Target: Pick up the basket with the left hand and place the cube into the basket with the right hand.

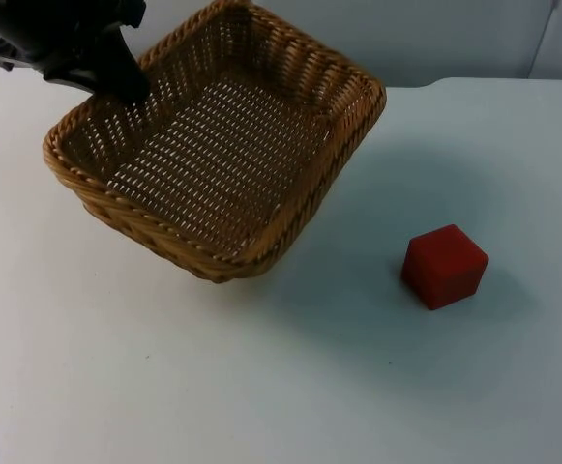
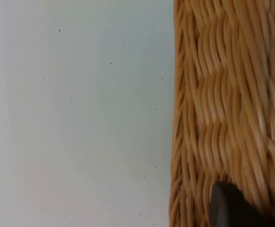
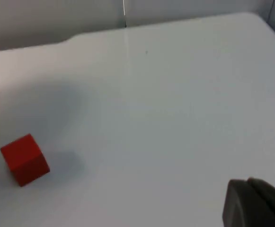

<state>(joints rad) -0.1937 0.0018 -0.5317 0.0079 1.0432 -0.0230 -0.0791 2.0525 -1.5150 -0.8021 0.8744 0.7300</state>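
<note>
Left claw (image 1: 126, 82) is clamped on the rim of the wicker basket (image 1: 218, 145) at the basket's far-left corner in the top view, one black finger reaching down inside the wall. The basket hangs from that grip, tilted, its far side raised toward the grey partition wall (image 1: 406, 34) and its near corner lowest; a soft shadow lies on the white table (image 1: 261, 387) beneath and to the right of it. In the left wrist view the woven side of the basket (image 2: 227, 109) runs upright past the bare table (image 2: 80, 113), with a black fingertip (image 2: 229, 208) pressed against the weave.

Nothing lies inside the basket; its open-weave bottom is bare.

A red cube (image 1: 444, 266) sits on the table well apart from the basket, to the right of it and nearer the camera in the top view, resting flat with one corner turned toward the viewer. The right wrist view shows the same cube (image 3: 24, 159) alone on the table, well apart from the right claw's black fingertip (image 3: 251, 203). Whether the right claw is apart or together I cannot tell. It waits back from the cube, touching nothing.
</note>
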